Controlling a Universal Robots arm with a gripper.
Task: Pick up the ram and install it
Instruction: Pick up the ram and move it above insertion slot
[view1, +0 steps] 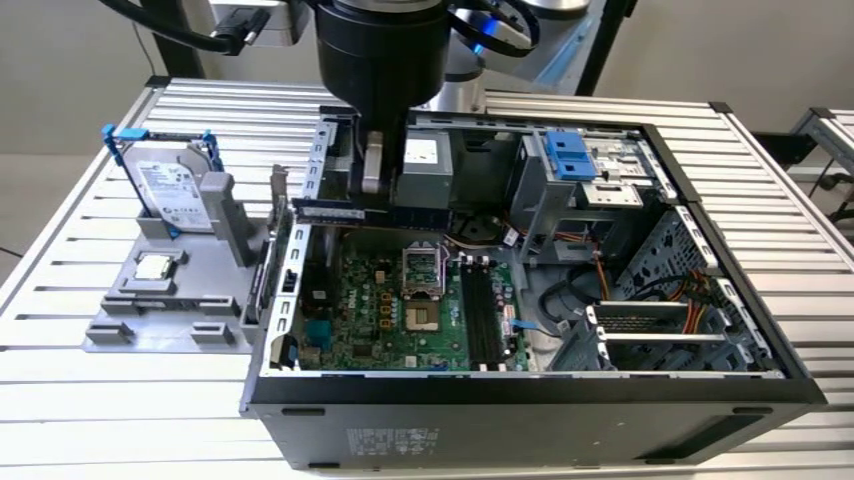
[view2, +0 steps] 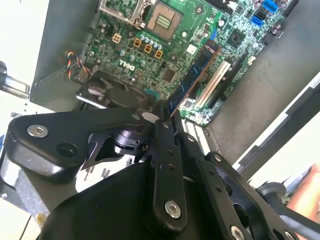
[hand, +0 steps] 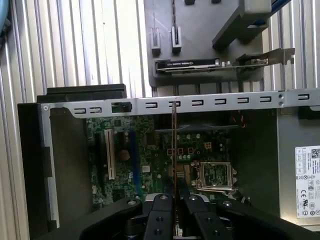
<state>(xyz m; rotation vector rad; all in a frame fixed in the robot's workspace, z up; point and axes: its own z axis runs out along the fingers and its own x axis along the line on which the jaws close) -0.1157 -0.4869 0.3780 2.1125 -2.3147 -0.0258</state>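
Note:
My gripper (view1: 375, 195) hangs over the far left part of the open computer case (view1: 534, 385) and is shut on the ram (view1: 334, 211), a thin long stick held level above the motherboard (view1: 380, 320). In the first wrist view the ram (hand: 173, 150) shows edge-on, running straight out from between the fingertips of the gripper (hand: 173, 197). In the second wrist view the ram (view2: 195, 75) reaches out from the gripper (view2: 162, 117) over the green board. The black memory slots (view1: 483, 310) lie to the exterior view's right of the processor socket (view1: 420, 270).
A grey fixture (view1: 114, 335) on the exterior view's left carries a hard drive (view1: 174, 190) with a blue handle and a small square chip (view1: 156, 266). A black card (hand: 187, 65) stands in that fixture. Drive cages (view1: 581, 165) and cables (view1: 627, 290) crowd the case's right side.

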